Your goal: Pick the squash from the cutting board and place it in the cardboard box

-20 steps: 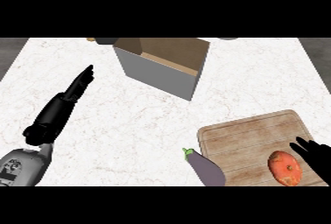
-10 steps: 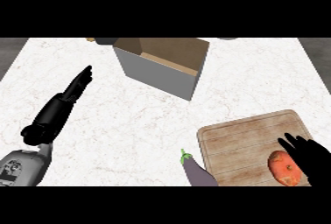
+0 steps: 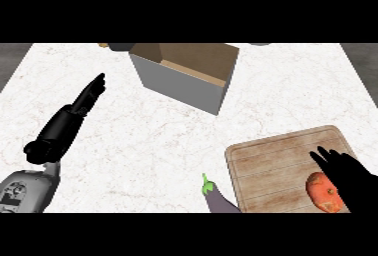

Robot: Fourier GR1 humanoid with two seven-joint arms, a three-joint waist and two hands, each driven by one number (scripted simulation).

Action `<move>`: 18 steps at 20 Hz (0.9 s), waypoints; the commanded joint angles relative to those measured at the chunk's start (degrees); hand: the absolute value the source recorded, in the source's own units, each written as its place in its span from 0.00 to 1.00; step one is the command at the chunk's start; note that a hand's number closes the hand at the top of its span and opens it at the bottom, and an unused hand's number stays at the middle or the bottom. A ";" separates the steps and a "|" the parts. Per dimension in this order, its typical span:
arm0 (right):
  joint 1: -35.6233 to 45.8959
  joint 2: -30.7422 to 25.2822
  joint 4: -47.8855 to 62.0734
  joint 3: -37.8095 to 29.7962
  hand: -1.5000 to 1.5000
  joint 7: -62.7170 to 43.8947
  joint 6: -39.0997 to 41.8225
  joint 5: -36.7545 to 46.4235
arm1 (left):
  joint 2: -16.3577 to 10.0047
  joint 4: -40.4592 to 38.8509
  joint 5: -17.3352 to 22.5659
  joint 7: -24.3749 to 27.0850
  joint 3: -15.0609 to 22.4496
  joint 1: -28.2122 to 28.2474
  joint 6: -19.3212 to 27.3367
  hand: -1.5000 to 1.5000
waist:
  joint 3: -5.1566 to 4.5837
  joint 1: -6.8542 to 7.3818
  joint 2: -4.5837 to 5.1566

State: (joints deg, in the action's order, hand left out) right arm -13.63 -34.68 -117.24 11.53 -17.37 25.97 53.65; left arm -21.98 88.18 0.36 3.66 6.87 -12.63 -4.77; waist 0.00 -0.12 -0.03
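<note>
Squash [image 3: 323, 193] on cutting board [image 3: 269, 165]; eggplant [image 3: 218, 198] just left; cardboard box [image 3: 184, 84] behind.

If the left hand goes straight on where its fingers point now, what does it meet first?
Probably the small dark object at the far edge of the counter, beside the left corner of the cardboard box. The left hand points up and right toward it; height is unclear, so it may pass above.

Counter [image 3: 184, 145]: white stone, marble-like, faint reddish veins, smooth. Cutting board [image 3: 269, 160]: pale wood, lengthwise grain, matt. Cardboard box [image 3: 177, 89]: grey outer faces, plain brown board inside, dull. Squash [image 3: 323, 192]: orange skin, mottled, matt. Eggplant [image 3: 221, 201]: dark purple skin, perhaps slightly glossy; mostly cut off at the view's edge.
</note>
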 commanded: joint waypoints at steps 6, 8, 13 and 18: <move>0.93 6.02 5.17 1.36 0.00 2.67 -1.38 5.45 | 4.87 -1.51 -4.83 -0.35 -1.00 -1.46 0.21 0.50 | 0.00 -0.09 0.01; -3.59 3.46 5.38 -1.47 0.00 5.49 -4.04 6.56 | 0.58 0.48 -1.56 0.41 -4.25 1.08 -5.09 0.50 | 0.01 -0.12 -0.04; 2.34 4.81 14.13 -2.65 0.00 7.69 -4.36 9.47 | 4.43 1.12 -4.08 -1.84 -3.48 -0.11 -3.35 0.50 | 0.01 0.08 0.02; 1.39 6.79 11.59 -5.22 0.00 9.73 -1.20 7.47 | 4.62 1.88 -3.92 -0.84 -6.00 2.08 -6.06 0.50 | -0.01 -0.01 -0.01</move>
State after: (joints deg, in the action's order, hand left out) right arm -12.41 -28.78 -104.60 7.75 -8.76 22.26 61.59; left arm -17.49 89.28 -4.05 3.31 2.82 -11.41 -9.05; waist 0.01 -0.12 -0.02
